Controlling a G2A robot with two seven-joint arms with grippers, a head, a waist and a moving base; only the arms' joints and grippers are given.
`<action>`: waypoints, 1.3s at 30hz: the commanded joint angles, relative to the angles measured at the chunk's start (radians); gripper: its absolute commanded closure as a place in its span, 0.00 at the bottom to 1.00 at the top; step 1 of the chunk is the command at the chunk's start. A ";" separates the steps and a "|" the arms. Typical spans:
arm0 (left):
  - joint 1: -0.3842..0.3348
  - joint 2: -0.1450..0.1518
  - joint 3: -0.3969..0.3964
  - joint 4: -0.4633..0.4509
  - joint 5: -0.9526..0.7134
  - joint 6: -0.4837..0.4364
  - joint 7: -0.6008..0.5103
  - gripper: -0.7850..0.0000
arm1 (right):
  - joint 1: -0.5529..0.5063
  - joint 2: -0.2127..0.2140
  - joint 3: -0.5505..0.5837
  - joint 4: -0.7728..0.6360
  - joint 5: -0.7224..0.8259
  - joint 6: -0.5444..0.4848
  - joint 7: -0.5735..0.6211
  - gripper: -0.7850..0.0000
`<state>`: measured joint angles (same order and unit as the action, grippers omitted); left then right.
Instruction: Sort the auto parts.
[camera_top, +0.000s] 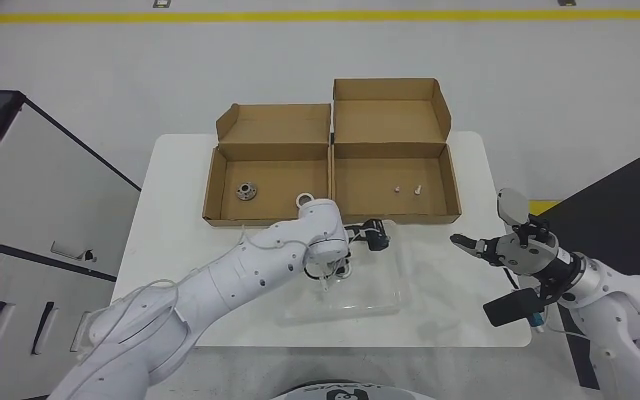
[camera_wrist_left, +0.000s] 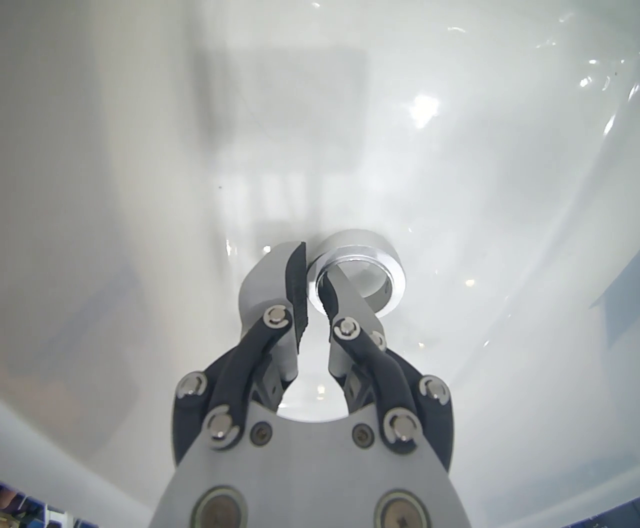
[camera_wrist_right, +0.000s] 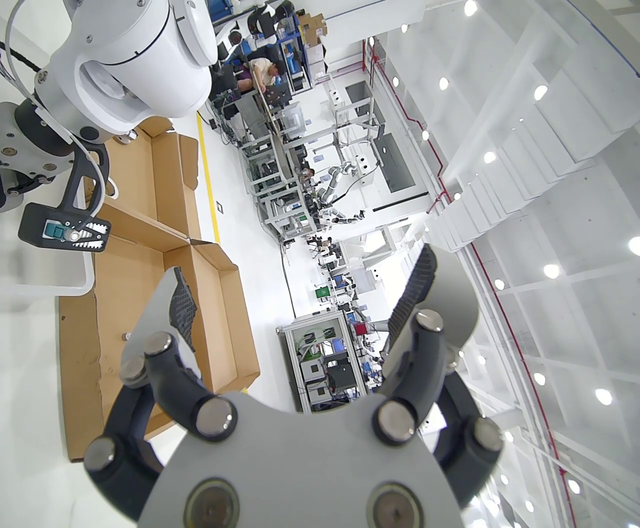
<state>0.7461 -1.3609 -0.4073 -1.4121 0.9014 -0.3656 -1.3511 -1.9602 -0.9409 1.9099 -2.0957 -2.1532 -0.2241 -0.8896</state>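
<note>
Silver metal ring (camera_wrist_left: 360, 245) lies in the clear tray (camera_top: 395, 300), lower centre of the top view, its wall pinched between the jaws of the left gripper (camera_wrist_left: 310, 280), one finger inside it, one outside. The right gripper (camera_wrist_right: 300, 270) hangs over the right edge of the desk (camera_top: 180, 250), jaws spread wide.

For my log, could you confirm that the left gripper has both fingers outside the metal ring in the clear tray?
Not quite: the left wrist view shows the left gripper with one finger inside the metal ring and one outside, in the clear tray.
</note>
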 joint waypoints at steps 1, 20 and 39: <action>0.001 0.003 -0.012 -0.020 -0.007 0.002 -0.009 1.00 | 0.000 0.000 0.000 0.000 0.000 0.000 0.000 0.00; 0.180 0.145 -0.419 -0.480 -0.151 -0.044 -0.040 1.00 | 0.000 0.000 0.000 0.000 0.000 0.000 0.000 0.00; 0.442 0.192 -0.682 -0.392 -0.344 -0.567 0.771 1.00 | 0.000 0.000 0.000 0.000 0.000 0.000 0.000 0.00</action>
<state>1.1851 -1.1650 -1.0966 -1.8285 0.5543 -0.8965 -0.6662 -1.9602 -0.9409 1.9099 -2.0957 -2.1532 -0.2241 -0.8896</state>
